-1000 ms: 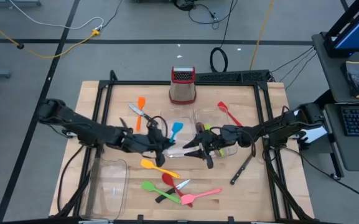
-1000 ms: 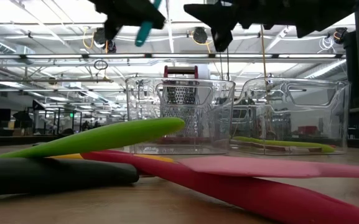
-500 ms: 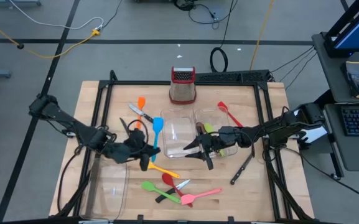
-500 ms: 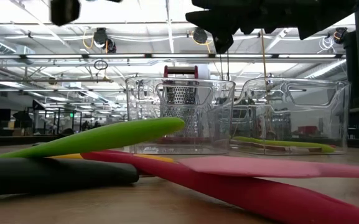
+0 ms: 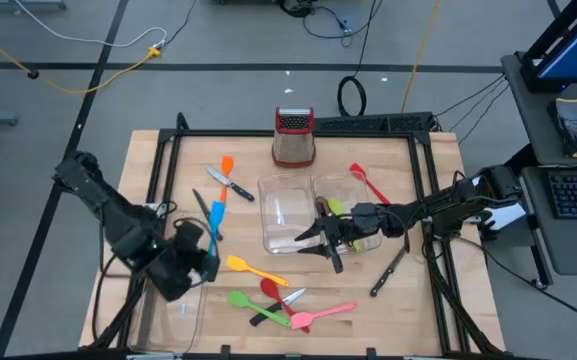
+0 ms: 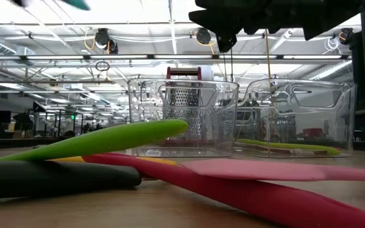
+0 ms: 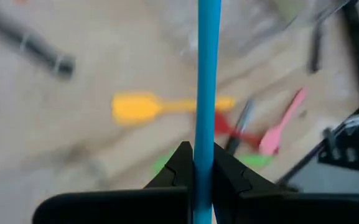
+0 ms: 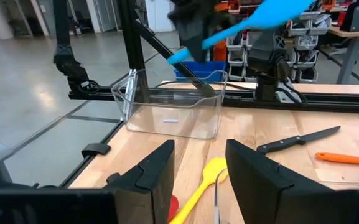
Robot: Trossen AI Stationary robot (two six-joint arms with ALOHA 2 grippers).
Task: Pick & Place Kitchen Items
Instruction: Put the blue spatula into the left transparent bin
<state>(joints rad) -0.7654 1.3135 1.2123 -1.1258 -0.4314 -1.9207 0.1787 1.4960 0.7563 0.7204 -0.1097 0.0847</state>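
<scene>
Blue spatula (image 5: 217, 211) clamped in the closed left tool (image 5: 206, 243), raised above the worktop (image 5: 148, 170) beside an empty clear tray (image 5: 173, 300). Right tool (image 5: 318, 240), fingers parted and empty, hovers by the middle tray (image 5: 286, 213).

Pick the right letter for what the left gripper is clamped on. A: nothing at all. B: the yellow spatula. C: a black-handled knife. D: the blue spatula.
D: in the left wrist view the left gripper is shut on the handle of the blue spatula, while the yellow spatula lies on the table below.
</scene>
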